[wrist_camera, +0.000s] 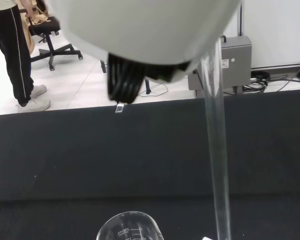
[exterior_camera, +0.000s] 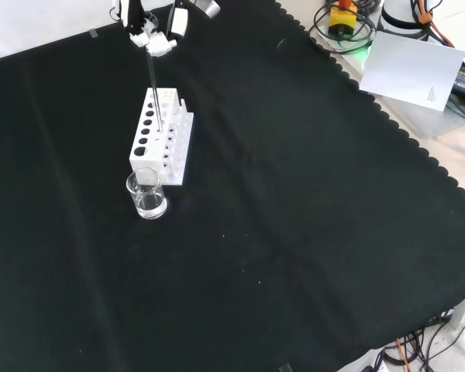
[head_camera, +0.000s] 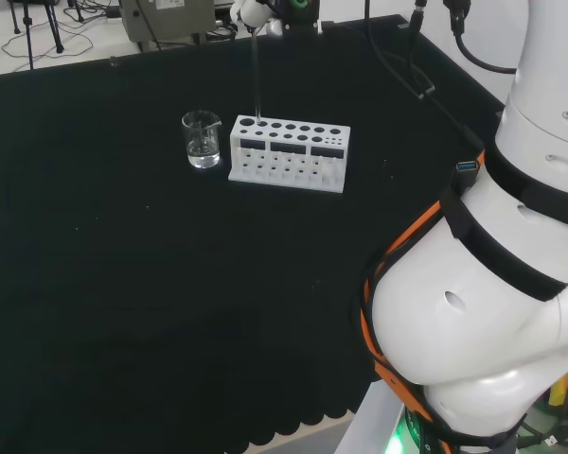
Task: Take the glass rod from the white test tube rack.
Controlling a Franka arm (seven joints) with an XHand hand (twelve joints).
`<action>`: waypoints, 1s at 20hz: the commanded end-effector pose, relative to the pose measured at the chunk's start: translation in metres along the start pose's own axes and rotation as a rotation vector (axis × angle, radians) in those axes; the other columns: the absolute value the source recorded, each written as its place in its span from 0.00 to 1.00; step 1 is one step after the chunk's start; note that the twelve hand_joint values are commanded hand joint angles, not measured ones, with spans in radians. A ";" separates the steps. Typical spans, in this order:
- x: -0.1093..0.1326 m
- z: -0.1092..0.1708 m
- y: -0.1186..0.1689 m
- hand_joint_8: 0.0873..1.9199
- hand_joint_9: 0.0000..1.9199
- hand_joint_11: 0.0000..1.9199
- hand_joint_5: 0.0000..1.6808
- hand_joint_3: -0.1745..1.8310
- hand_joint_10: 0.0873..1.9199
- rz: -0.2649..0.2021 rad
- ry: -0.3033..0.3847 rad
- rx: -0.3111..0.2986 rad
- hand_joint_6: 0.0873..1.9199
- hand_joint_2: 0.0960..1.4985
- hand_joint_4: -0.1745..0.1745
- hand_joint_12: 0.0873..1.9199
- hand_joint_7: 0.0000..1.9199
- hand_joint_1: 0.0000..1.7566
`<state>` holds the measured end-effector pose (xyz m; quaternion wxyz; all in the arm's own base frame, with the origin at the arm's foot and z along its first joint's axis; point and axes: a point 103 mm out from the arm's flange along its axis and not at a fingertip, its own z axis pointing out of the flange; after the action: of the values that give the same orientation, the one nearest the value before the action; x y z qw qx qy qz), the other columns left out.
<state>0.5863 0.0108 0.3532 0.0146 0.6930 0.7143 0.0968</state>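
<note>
Over the counter's (exterior_camera: 294,232) black cloth, going left to right in my front view, I see a glass beaker (exterior_camera: 147,195) just beside the white test tube rack (exterior_camera: 161,136). My hand (exterior_camera: 156,37) pinches the top of the glass rod (exterior_camera: 153,85), which hangs upright with its lower end above the rack. Print on the beaker includes "200ml".

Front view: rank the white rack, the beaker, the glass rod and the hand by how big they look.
1. White rack, largest.
2. Glass rod: nearly as long, far thinner.
3. Beaker and hand: too alike to rank; the hand is cut off at the view's top edge.
</note>
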 end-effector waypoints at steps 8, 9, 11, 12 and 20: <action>0.001 0.002 -0.002 0.36 0.99 0.74 0.85 0.61 0.24 0.000 -0.001 -0.013 0.28 0.21 0.00 0.36 0.88 0.70; 0.001 0.002 -0.003 0.36 0.99 0.74 0.85 0.61 0.24 0.001 0.001 -0.015 0.28 0.21 0.00 0.36 0.88 0.70; 0.000 0.002 -0.003 0.36 0.99 0.74 0.85 0.61 0.24 0.000 0.009 -0.018 0.28 0.21 0.00 0.36 0.88 0.70; -0.001 0.002 -0.003 0.36 0.99 0.74 0.85 0.61 0.24 0.000 0.013 -0.019 0.28 0.21 0.00 0.36 0.88 0.70; 0.001 -0.007 -0.007 0.36 0.99 0.74 0.85 0.61 0.24 -0.011 0.023 -0.036 0.27 0.21 0.00 0.36 0.88 0.70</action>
<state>0.5834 0.0035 0.3522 0.0190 0.6964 0.7097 0.1049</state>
